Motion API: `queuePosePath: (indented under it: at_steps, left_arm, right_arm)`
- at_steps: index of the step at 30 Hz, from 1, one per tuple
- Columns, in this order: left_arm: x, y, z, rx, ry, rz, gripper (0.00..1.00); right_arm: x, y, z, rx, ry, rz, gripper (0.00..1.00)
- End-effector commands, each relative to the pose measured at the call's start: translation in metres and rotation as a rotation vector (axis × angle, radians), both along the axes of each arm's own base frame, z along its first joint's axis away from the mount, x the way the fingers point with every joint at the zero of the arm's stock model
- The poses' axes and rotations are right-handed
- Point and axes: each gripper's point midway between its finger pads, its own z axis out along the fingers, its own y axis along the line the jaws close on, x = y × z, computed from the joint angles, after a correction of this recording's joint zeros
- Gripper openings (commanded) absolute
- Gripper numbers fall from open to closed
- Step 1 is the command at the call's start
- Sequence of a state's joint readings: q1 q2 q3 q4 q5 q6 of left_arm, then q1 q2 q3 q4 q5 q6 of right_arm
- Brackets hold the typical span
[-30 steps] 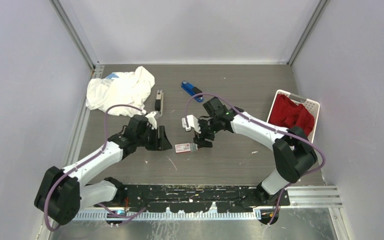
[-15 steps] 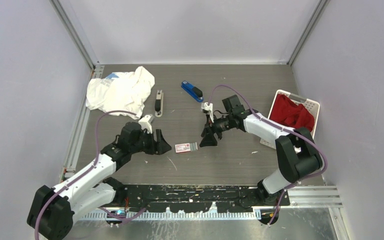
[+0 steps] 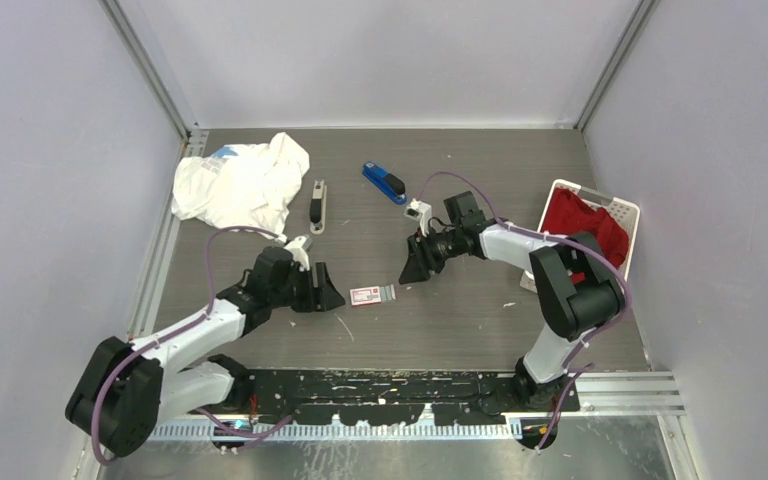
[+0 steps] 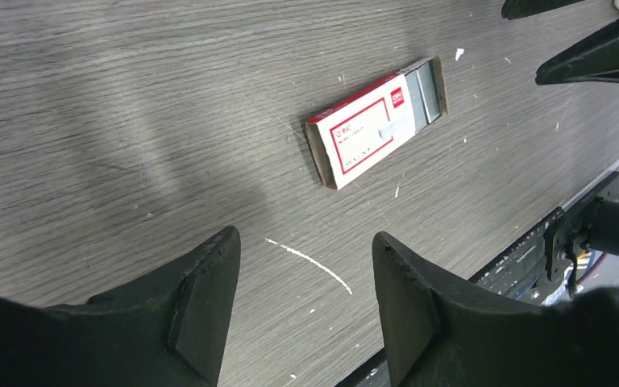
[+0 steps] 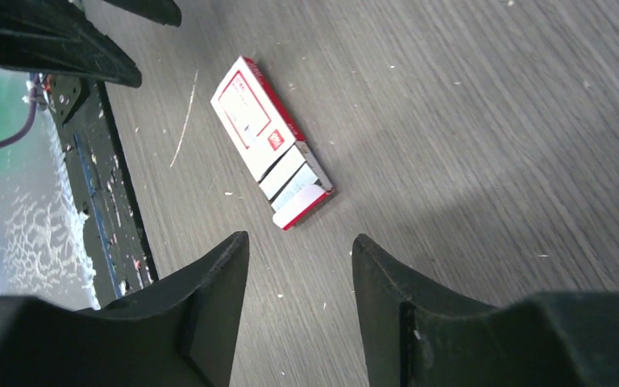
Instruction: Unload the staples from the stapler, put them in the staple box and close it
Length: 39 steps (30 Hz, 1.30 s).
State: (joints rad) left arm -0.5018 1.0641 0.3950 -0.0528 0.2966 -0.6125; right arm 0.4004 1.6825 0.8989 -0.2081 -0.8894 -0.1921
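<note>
Your right gripper [image 3: 412,268] had turned but stayed close by, just right of the white-and-red box [image 3: 372,294]. Its jaws had narrowed somewhat, yet they stood partly apart with nothing between them. Your left gripper [image 3: 325,292] had slipped a little lower in the frame and sat just left of the box, about half open and likewise empty.

I took that to mean both arms were still busy at the box, closing in on a grasp. The blue stapler [image 3: 384,182] lay at upper centre, well apart from both grippers. A grey stapler [image 3: 317,206] lay to its left, just beside the white cloth [image 3: 240,182]. Which of the two was yours to empty, I could not tell.

Only the overhead view showed the staplers. The wrist views showed what it could not: one end of the box stood open, and the left wrist view showed a silvery block there, by my reading the staples [image 4: 424,90]. The thin white streak below the box may have been only a scratch.
</note>
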Motion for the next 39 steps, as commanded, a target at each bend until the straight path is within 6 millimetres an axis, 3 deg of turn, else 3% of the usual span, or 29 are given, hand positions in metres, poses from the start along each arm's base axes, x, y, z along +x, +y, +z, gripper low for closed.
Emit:
queuePosePath:
  at_steps: [1, 10, 19, 39]
  left_arm:
    - [0.018, -0.007, 0.006, -0.026, -0.039, 0.025, 0.60]
    - [0.026, -0.011, -0.011, -0.007, 0.015, 0.036, 0.53]
    - [0.025, -0.016, -0.022, -0.021, 0.066, 0.039, 0.49]
    - [0.015, -0.023, -0.040, -0.031, 0.177, 0.033, 0.34]
  right_arm:
    - [0.018, 0.003, -0.001, 0.010, 0.015, -0.088, 0.53]
    - [0.005, 0.011, -0.021, 0.018, 0.157, -0.070, 0.32]
    - [-0.005, 0.019, -0.038, -0.010, 0.221, -0.048, 0.25]
    - [-0.002, 0.029, -0.043, -0.039, 0.222, -0.062, 0.16]
